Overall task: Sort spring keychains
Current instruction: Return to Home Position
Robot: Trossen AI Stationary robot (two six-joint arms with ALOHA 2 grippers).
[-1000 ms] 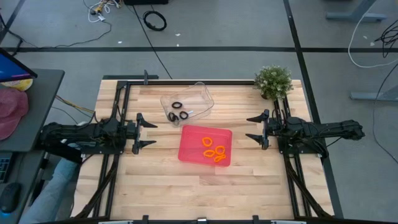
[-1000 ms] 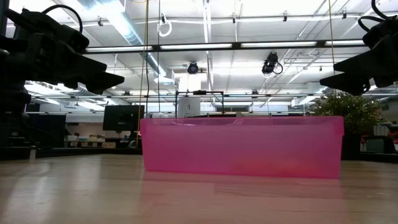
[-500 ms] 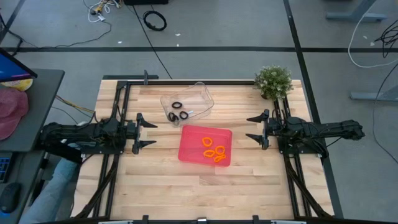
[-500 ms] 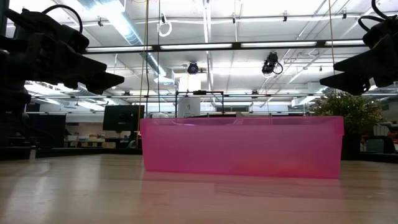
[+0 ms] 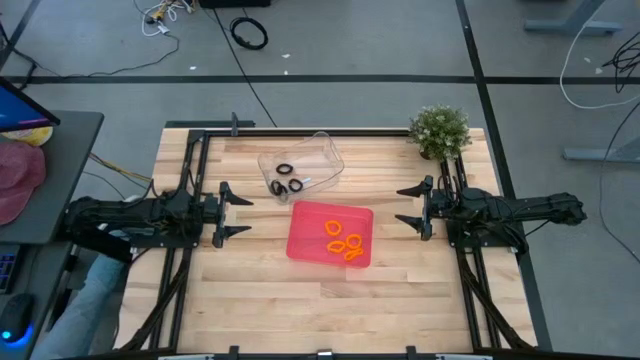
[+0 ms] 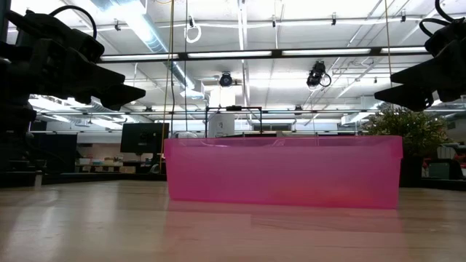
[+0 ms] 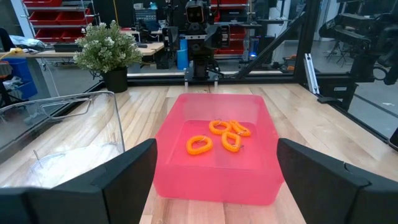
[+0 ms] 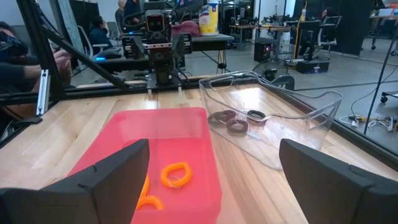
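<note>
Checked against the high and low views taken just before: detected no shift in either arm, either tray or any keychain. Judged both arms as parked and at rest, with the return to home finished or nearly so.

Located left gripper at left-centre of the high view, level with the upper part of the red tray and well apart from it. Noted jaws spread wide, empty. Located right gripper at right-centre, mirrored, facing the left one. Noted jaws likewise spread wide, empty. Confirmed in both wrist views: wide gap at the bottom of the frame, the red tray in plain sight through it.

Found the red tray at the centre of the table, nearest the low camera. Counted four orange spring keychains inside, toward its right half in the high view, bunched close.

Found the clear tray just beyond, up and left of the red tray, near corners close or touching; could not tell which. Counted three black spring keychains inside, at its lower left.

Noted potted plant at the upper right corner of the table, apart from both trays.

Saw no keychain loose on the wood. Judged sorting by colour as complete: no pick left to make, no grasp to release.
</note>
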